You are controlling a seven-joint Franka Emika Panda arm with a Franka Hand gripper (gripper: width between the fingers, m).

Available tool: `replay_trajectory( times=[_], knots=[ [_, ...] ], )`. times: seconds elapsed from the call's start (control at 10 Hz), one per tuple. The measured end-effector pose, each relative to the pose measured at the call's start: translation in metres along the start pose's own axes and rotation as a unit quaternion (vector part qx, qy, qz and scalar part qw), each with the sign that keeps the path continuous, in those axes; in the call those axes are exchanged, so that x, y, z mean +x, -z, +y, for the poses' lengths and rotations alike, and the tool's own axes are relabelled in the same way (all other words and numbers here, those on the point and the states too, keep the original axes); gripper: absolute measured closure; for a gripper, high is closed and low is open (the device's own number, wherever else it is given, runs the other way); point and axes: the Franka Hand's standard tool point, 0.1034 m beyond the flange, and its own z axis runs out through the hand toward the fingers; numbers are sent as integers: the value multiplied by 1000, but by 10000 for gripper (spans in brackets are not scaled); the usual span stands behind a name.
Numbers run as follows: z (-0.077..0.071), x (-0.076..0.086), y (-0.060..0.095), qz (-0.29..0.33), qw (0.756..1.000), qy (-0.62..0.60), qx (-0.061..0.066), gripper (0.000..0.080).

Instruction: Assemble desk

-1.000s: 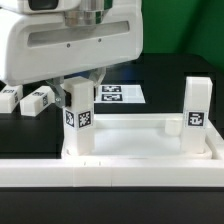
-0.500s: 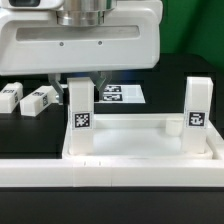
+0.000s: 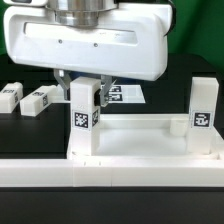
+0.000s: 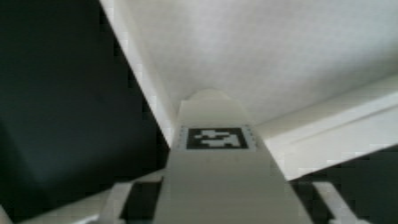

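Fingers tight against upright white leg with black-and-white square tag

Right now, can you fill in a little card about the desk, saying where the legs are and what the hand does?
hand: closed around the held leg
held leg: upright in a desk panel corner, exterior view's left
second leg: upright in the corner on the exterior view's right
desk panel: flat on the table
loose legs: two, lying on the table, exterior view's left, untouched
marker board: flat behind the hand
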Motion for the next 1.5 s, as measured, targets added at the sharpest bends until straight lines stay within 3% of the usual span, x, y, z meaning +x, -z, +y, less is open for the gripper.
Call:
replay_trajectory(
  times=[0.3, 0.5, 0.6, 0.7, 1.1, 1.5],
  knots=[
    [-1, 0, 0, -2, 994, -107, 5, 509],
    [-1, 0, 0, -2, 994, -111, 5, 509],
    [-1, 0, 0, -2, 996, -94, 5, 327],
    [-2, -1, 1, -2, 997, -79, 6, 206],
    [-3, -2, 2, 2, 996, 92, 6, 152],
    [-2, -1, 1, 4, 969, 247, 3, 151]
  ],
)
